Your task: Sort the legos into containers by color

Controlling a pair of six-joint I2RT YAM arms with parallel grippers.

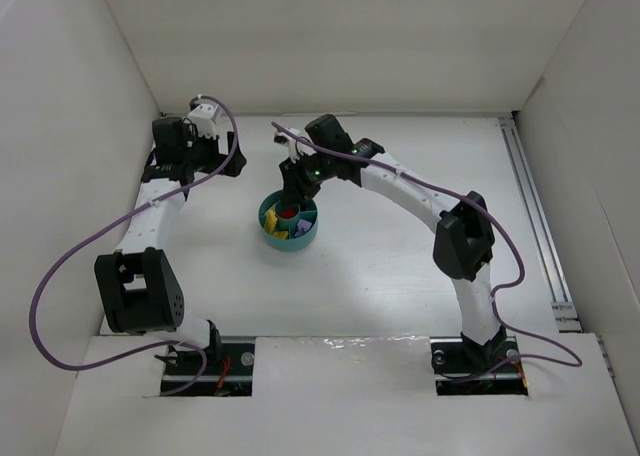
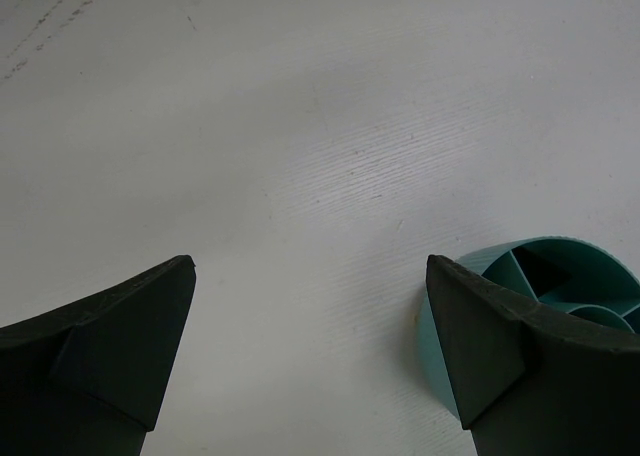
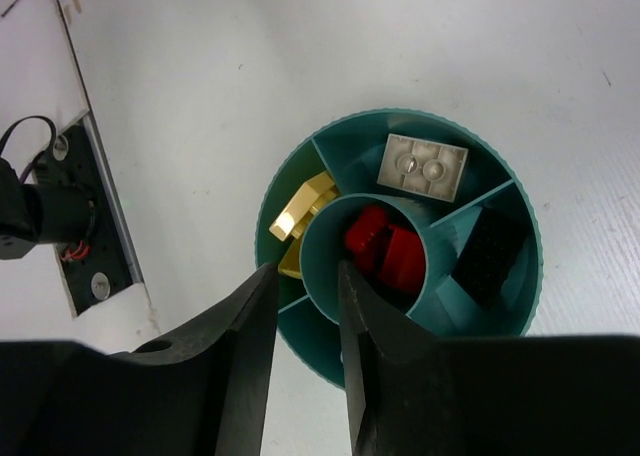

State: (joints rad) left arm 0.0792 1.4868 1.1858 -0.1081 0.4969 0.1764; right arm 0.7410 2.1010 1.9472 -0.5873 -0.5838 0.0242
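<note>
The teal dish [image 3: 355, 151] stands on the white table [image 2: 300, 126], and everything else is placed from it. The right gripper [image 3: 305, 268] hangs over the dish. Its fingers are drawn close with only a narrow slit between them, and nothing shows pinched there. Through the slit the wall of the central cup [image 3: 322, 221] can be seen. These fingers cover the near sections of the dish in the right wrist view.

Two red legos [image 3: 385, 246] lie in the central cup. A yellow lego [image 3: 300, 216] sits in the wedge beside the cup on the side toward the arm bases. A white lego [image 3: 425, 166] lies flat in the next wedge round, and a black lego [image 3: 490, 251] in the one after it. From above, a purple lego [image 1: 299, 226] shows in another section.

The left gripper [image 2: 310, 271] is off to the dish's left, close to it, with its fingers spread wide over bare table. One of its own fingers [image 2: 520, 346] hides part of the dish.

A purple cable [image 1: 60, 266] loops far left of the dish, a metal rail [image 1: 535, 216] runs far to its right, and a mounting plate [image 3: 85, 226] lies at the near table edge.
</note>
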